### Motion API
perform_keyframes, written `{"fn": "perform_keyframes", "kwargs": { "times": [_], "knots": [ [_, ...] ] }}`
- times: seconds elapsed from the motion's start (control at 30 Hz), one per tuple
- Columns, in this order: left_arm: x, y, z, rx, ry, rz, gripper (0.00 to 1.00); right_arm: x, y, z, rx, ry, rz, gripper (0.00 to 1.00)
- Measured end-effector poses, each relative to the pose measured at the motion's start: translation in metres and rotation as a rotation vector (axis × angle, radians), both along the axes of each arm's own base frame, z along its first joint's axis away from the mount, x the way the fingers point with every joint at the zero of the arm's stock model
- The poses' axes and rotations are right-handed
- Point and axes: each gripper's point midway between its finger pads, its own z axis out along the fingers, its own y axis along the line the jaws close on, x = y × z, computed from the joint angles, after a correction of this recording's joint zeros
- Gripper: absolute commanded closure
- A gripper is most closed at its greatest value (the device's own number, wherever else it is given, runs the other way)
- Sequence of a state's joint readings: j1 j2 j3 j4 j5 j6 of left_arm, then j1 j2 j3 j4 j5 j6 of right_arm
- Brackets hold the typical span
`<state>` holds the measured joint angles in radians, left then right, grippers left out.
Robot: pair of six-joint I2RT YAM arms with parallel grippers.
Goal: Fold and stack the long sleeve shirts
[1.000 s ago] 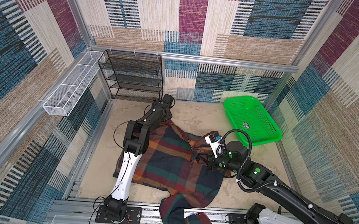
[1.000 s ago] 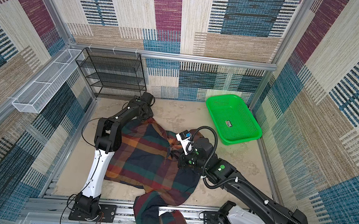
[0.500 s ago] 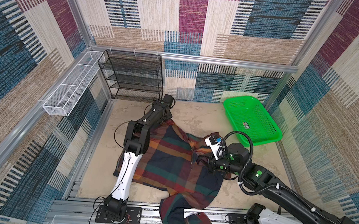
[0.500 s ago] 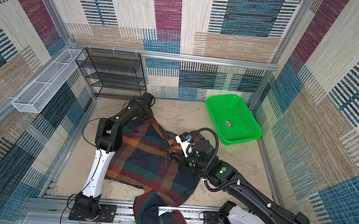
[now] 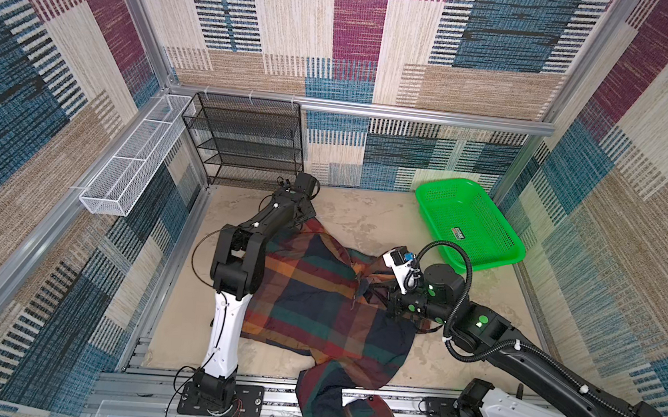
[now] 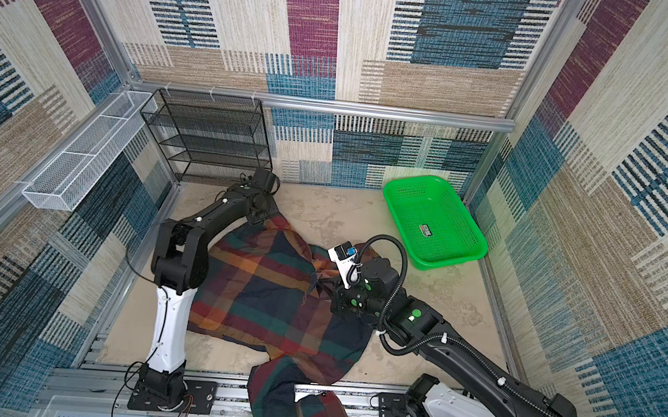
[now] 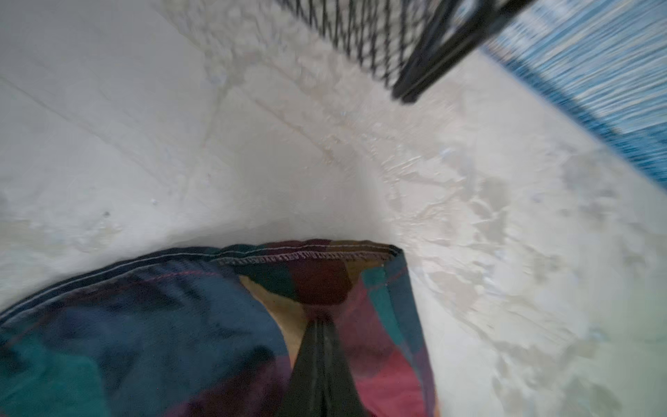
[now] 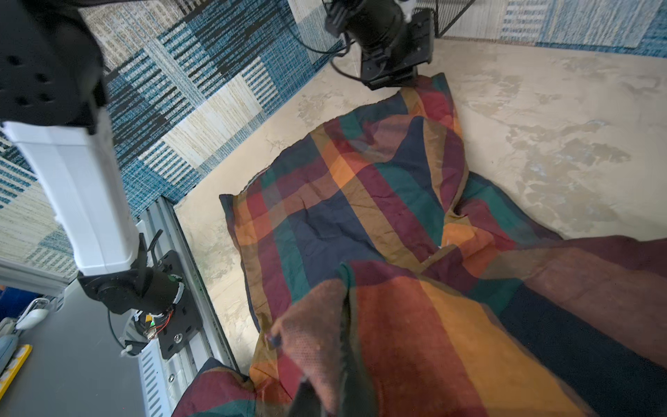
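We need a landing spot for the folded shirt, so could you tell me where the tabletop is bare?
Bare beige tabletop lies at the back between the black mesh rack and the green plastic basket, and along the left wall beside the left arm. The plaid button-up shirt crowds the middle and front.

Green basket [image 5: 469, 222] back right; black mesh rack [image 5: 247, 138] back left; white wire tray [image 5: 127, 168] wall-mounted
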<state>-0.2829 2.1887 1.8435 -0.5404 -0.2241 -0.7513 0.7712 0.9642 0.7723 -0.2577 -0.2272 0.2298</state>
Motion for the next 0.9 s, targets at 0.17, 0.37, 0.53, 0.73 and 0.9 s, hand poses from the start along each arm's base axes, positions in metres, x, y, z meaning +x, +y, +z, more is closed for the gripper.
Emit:
{"fn": "perform_keyframes", "kwargs": {
  "times": [0.17,0.37,0.53,0.73,0.9],
  "knots": [
    [-0.011,0.015,0.010,-0.021,-0.074,0.021,1.00,0.002,0.001,0.001,-0.001,-0.001,-0.003,1.00],
    [-0.044,0.040,0.007,-0.057,-0.095,0.065,1.00,0.002,-0.002,0.008,0.007,-0.016,-0.014,1.00],
    [-0.053,0.064,0.030,-0.097,-0.213,0.109,1.00,0.014,-0.007,0.032,0.014,-0.066,-0.079,1.00],
    [-0.055,0.081,0.060,-0.142,-0.363,0.114,1.00,0.048,-0.017,0.054,-0.043,-0.129,-0.228,1.00],
    [-0.056,0.110,0.068,-0.140,-0.442,0.152,1.00,0.095,-0.041,0.064,-0.106,-0.147,-0.387,1.00]
  ]
}}
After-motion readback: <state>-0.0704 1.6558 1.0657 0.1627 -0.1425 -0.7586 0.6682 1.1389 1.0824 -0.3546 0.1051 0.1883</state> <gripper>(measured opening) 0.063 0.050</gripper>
